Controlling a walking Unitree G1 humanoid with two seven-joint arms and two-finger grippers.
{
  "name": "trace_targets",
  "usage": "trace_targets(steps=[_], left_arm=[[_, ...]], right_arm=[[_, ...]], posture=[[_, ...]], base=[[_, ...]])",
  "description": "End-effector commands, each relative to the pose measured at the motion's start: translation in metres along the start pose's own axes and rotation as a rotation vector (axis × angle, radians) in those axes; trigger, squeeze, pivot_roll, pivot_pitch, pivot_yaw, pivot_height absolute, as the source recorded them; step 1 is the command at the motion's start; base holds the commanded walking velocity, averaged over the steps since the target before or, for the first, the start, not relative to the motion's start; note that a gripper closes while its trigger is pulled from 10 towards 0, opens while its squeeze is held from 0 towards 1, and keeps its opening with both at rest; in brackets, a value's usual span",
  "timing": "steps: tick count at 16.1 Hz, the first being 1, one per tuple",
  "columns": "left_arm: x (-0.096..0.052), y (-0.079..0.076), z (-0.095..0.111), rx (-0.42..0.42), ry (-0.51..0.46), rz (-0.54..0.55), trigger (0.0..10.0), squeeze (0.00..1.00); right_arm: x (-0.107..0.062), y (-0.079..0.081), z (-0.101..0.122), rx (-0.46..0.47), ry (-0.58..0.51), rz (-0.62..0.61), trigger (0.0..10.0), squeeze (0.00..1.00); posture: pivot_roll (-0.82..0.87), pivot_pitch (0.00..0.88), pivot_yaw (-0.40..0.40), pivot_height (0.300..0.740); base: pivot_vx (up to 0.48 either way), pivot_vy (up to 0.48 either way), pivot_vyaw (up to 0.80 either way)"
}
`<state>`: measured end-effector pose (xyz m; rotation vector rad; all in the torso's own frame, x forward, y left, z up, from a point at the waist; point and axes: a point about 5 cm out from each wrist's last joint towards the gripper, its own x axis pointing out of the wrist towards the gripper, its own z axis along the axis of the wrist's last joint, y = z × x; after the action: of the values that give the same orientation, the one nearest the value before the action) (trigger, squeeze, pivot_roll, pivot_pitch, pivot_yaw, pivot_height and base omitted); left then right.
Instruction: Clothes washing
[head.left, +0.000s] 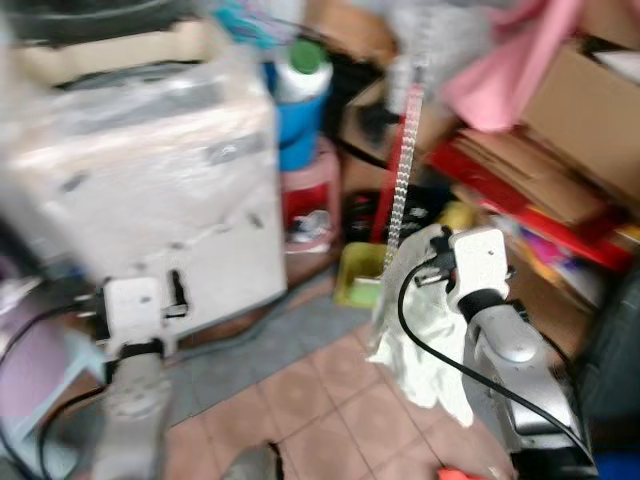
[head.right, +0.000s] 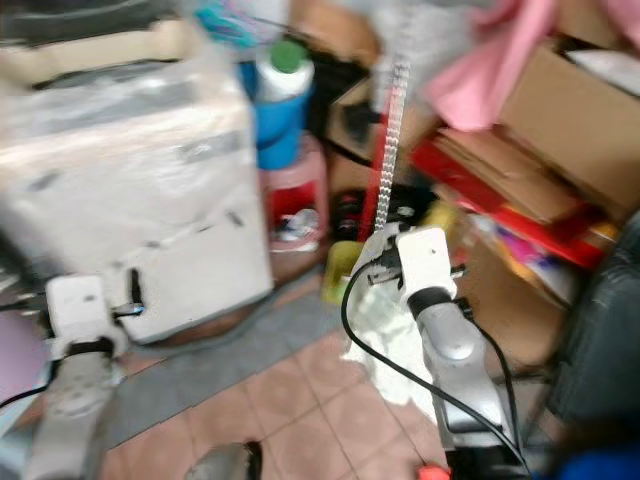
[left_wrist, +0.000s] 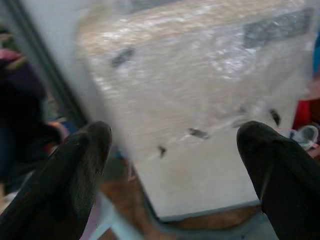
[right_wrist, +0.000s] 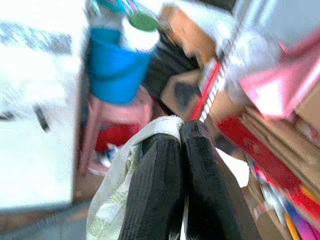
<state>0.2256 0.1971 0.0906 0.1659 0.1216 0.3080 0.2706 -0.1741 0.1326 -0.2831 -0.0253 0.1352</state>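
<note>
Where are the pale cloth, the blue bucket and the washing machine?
pale cloth (head.left: 425, 355), left eye view, hanging lower folds.
blue bucket (right_wrist: 114, 75), right wrist view, front wall.
washing machine (head.left: 150, 190), left eye view, plastic-wrapped front.

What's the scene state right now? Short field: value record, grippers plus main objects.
right gripper: shut on the pale cloth, which hangs down over the tiled floor
left gripper: open, holding nothing, pointed at the washing machine
washing machine: white, wrapped in clear plastic, ahead on the robot's left
beside the machine: blue bucket on a pink stool
robot's right: cardboard boxes, pink fabric
image quality: blurred
</note>
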Motion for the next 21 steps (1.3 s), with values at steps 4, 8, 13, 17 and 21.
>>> trace_targets(steps=[4,8,13,17,21], left_arm=[[-0.002,-0.010,0.004,-0.021,0.007,-0.060,10.0,0.00],[0.001,-0.013,0.001,-0.011,0.027,-0.116,10.0,0.00],[-0.008,-0.018,-0.007,-0.040,0.001,-0.261,10.0,0.00],[-0.013,-0.027,0.001,-0.051,-0.040,-0.350,10.0,0.00],[-0.012,-0.035,0.003,-0.086,-0.006,-0.353,10.0,0.00]], right_arm=[[-0.001,-0.012,0.012,-0.017,-0.033,-0.049,10.0,0.00],[0.002,-0.010,0.015,-0.011,-0.050,-0.039,10.0,0.00],[-0.010,-0.005,0.009,0.012,-0.028,-0.050,10.0,0.00],[-0.009,-0.003,0.013,0.013,-0.044,-0.004,10.0,0.00],[-0.008,-0.003,0.016,-0.001,-0.052,0.036,10.0,0.00]], posture=[[-0.02,0.008,0.048,0.740],[-0.02,0.000,0.074,0.740],[-0.04,0.000,0.067,0.740],[-0.05,0.000,0.068,0.740],[-0.05,0.009,0.063,0.740]], base=[[0.170,0.000,0.80],[0.365,0.000,0.80],[0.235,0.000,0.80],[0.000,0.000,0.80],[0.000,0.120,0.00]])
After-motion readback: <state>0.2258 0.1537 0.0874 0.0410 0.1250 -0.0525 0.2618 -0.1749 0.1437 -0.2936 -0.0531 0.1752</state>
